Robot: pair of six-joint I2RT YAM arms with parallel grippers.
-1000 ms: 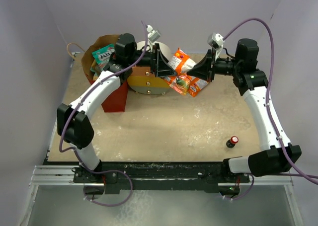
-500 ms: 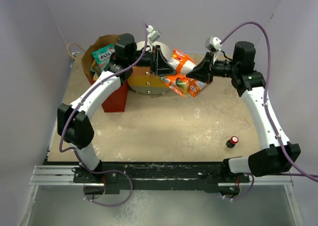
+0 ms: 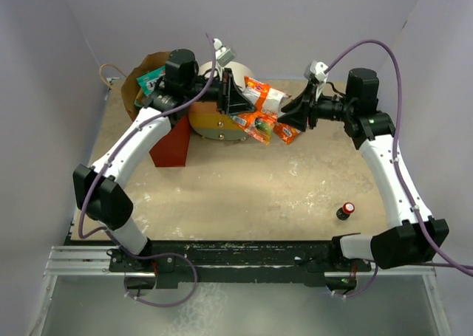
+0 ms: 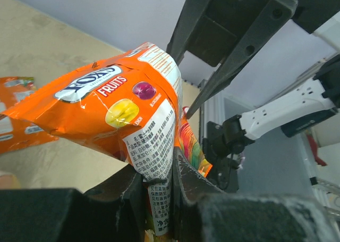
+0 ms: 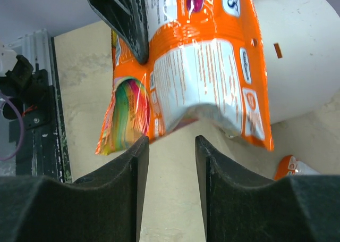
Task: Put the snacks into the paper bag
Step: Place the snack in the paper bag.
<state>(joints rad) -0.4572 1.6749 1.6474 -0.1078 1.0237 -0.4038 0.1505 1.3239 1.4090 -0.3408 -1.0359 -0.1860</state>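
My left gripper is shut on the end of an orange Fox's Fruits snack packet and holds it in the air beside the drawer unit; its jaws pinch the white label seam. The packet is folded, with its rainbow part showing. My right gripper is open and empty, its tips just short of the packet. The brown paper bag with a red lower half stands at the back left, a teal packet inside it.
The round cream-orange-yellow drawer unit stands right of the bag, under my left wrist. A small dark bottle with a red cap stands at the front right. A small orange packet lies by the unit's base.
My left gripper has carried the orange packet a little left and back, towards the bag. My right gripper has barely moved and has begun to open.
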